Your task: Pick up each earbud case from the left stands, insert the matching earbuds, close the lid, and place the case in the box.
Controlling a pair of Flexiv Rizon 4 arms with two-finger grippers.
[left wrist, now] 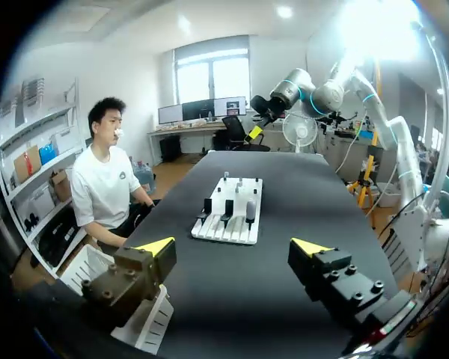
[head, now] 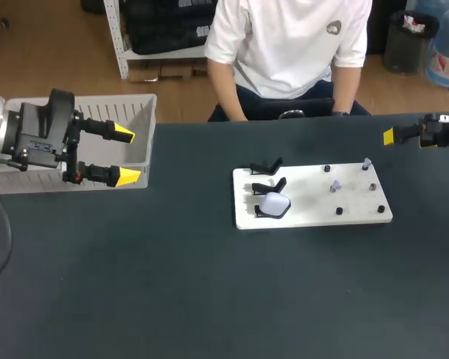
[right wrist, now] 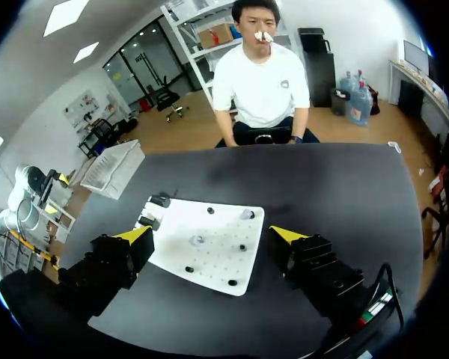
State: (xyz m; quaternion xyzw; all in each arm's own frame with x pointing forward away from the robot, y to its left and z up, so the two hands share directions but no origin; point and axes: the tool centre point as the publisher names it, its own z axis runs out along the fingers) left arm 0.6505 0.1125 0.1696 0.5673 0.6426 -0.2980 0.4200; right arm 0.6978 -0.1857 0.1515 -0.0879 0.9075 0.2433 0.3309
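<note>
We judge pick-up is in hand: our left end effector (head: 127, 155) hangs wide open, empty, over the box (head: 144, 127), the earbud case (head: 274, 203) well ahead on its stand (head: 261, 213). Next we reach and straddle it. Our right end effector (right wrist: 211, 233) gapes empty.

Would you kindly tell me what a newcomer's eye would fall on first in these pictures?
A rounded white earbud case sits on the nearest black stand at the left end of the flat white board, right of the table's middle. The yellow-tipped left gripper stands open over the grey plastic box, far left.
</note>
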